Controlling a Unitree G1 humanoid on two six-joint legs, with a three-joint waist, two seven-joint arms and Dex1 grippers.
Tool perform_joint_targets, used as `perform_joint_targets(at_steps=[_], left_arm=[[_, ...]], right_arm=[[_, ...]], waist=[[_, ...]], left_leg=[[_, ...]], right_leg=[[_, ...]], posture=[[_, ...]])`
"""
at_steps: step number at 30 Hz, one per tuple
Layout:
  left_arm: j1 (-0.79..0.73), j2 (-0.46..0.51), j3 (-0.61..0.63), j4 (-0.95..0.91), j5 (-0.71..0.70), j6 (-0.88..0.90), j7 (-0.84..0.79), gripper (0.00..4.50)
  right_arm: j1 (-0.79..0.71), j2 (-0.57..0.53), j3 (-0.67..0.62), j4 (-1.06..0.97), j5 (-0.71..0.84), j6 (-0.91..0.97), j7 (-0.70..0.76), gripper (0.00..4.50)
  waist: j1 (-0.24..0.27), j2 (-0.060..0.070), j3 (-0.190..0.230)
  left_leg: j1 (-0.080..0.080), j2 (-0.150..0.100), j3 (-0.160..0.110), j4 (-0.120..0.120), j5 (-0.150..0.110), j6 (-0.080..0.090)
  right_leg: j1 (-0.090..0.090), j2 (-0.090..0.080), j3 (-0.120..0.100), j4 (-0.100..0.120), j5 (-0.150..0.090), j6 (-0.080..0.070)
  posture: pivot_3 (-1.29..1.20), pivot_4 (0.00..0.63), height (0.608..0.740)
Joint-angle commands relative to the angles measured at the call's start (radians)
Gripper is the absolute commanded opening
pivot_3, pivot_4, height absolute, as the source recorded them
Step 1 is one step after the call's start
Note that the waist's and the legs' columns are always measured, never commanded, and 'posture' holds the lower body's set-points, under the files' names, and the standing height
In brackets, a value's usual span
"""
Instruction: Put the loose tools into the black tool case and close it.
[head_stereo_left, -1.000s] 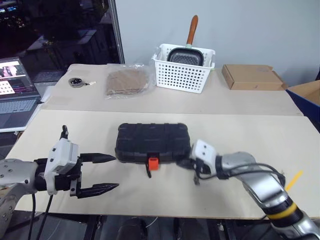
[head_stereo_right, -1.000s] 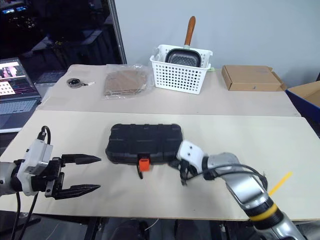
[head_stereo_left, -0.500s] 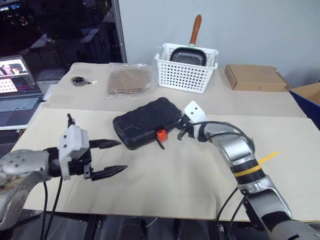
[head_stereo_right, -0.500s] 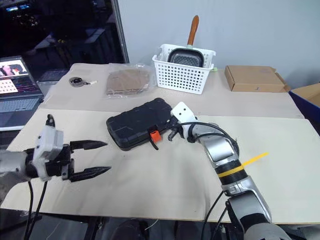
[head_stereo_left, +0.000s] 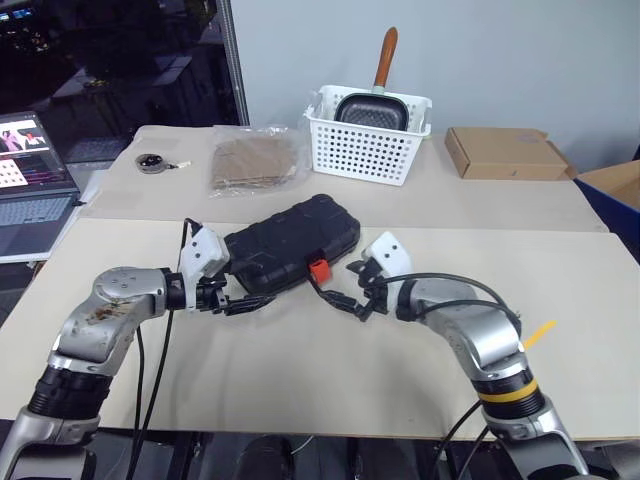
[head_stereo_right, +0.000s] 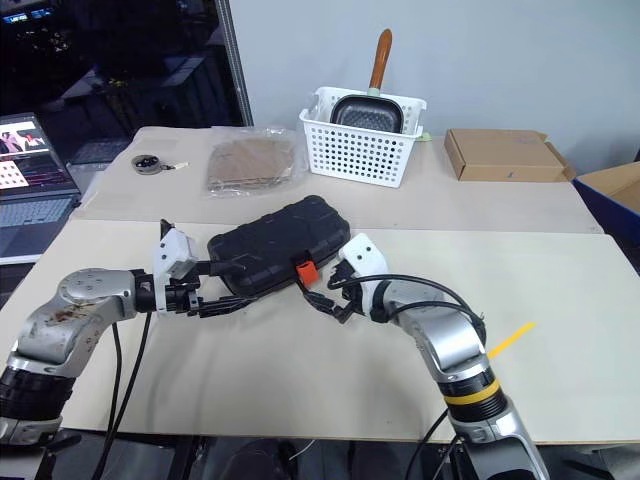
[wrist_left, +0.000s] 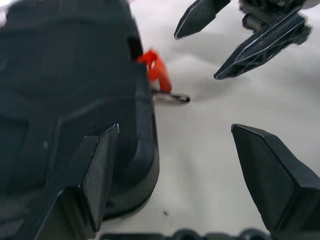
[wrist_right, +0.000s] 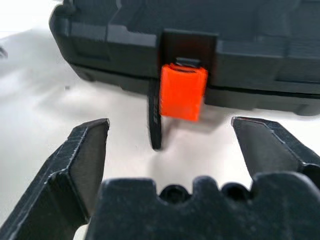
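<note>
At mid-table, the black tool case lies shut and skewed, red-orange latch facing near. My right gripper stands open, empty, squarely before that latch, a black tab hanging beneath it. My left gripper is open at the case's left end. I judge: brace left, seat right pads square on the latch, then work it.

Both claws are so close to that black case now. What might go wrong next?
The black tool case lies shut and skewed on the table; a push from the open left gripper at its end may slide it further. The open right gripper faces the orange latch and may snag its hanging black strip.
</note>
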Motion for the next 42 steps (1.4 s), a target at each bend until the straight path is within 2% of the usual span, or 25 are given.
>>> perform_joint_targets(at_steps=[1,11,14,16,18,28,31,32,33,42], left_arm=[[-0.026,-0.01,0.002,0.022,0.005,-0.028,-0.035,3.87],[-0.042,-0.052,-0.021,0.071,0.049,-0.066,-0.046,3.87],[-0.05,-0.064,-0.022,0.082,0.061,-0.071,-0.045,3.87],[-0.047,-0.066,-0.019,0.081,0.063,-0.071,-0.047,3.87],[-0.044,-0.065,-0.017,0.082,0.066,-0.074,-0.05,3.87],[-0.037,-0.064,-0.011,0.083,0.073,-0.078,-0.049,3.87],[-0.034,-0.063,-0.01,0.082,0.074,-0.079,-0.049,3.87],[-0.034,-0.063,-0.01,0.082,0.073,-0.079,-0.049,3.87],[-0.032,-0.063,-0.01,0.081,0.073,-0.079,-0.048,3.87],[-0.027,-0.069,-0.016,0.086,0.078,-0.084,-0.045,3.87]], right_arm=[[-0.031,0.031,0.009,0.007,-0.011,0.016,-0.042,4.36],[-0.072,0.084,0.001,0.106,-0.036,-0.005,-0.101,4.36],[-0.085,0.095,-0.003,0.126,-0.036,-0.011,-0.104,3.73],[-0.089,0.104,0.001,0.131,-0.035,-0.013,-0.106,3.0],[-0.091,0.114,0.001,0.128,-0.032,-0.009,-0.109,2.53],[-0.083,0.129,0.001,0.121,-0.037,-0.001,-0.133,2.53],[-0.083,0.132,0.0,0.122,-0.039,-0.002,-0.138,1.88],[-0.083,0.132,0.001,0.122,-0.039,-0.002,-0.138,1.41],[-0.083,0.131,0.002,0.121,-0.038,-0.002,-0.138,1.18],[-0.104,0.14,-0.004,0.105,-0.034,-0.036,-0.136,1.14]], waist=[[0.002,0.0,0.0],[0.002,0.0,0.0],[0.002,0.0,0.0],[0.001,0.0,0.0],[0.001,0.0,0.0],[0.0,0.0,0.0],[0.0,0.0,0.0],[-0.001,0.0,0.0],[-0.001,0.0,0.0],[-0.002,0.0,0.0]], left_leg=[[0.0,0.0,0.0,0.0,0.0,0.0],[0.0,-0.001,0.0,0.0,0.0,0.001],[0.0,-0.001,0.0,0.0,0.0,0.001],[0.0,-0.001,0.0,0.0,0.0,0.001],[0.0,-0.001,0.0,0.0,0.0,0.001],[0.0,-0.001,-0.001,0.0,0.0,0.001],[0.0,0.0,-0.001,0.0,0.0,0.001],[0.0,-0.001,-0.001,0.0,0.0,0.001],[0.0,0.0,-0.001,0.0,0.0,0.001],[0.0,0.0,-0.001,0.0,0.0,0.001]], right_leg=[[0.0,0.0,0.0,0.0,0.0,0.0],[0.0,-0.001,0.0,0.0,0.0,0.001],[0.0,-0.001,0.0,0.0,0.0,0.001],[0.0,-0.001,0.0,0.0,0.0,0.001],[0.0,-0.001,0.0,0.0,0.0,0.001],[0.0,-0.001,-0.001,0.0,0.0,0.001],[0.0,-0.001,0.0,0.0,0.0,0.001],[0.0,-0.001,0.0,0.0,0.0,0.001],[0.0,-0.001,0.0,0.0,0.0,0.001],[0.0,-0.001,0.0,0.0,0.0,0.001]], posture=[[0.0,0.15,0.74],[0.0,0.15,0.74],[0.0,0.15,0.74],[0.0,0.15,0.74],[0.0,0.15,0.74],[0.0,0.15,0.74],[0.0,0.15,0.74],[0.0,0.15,0.74],[0.0,0.15,0.74],[0.0,0.15,0.74]])
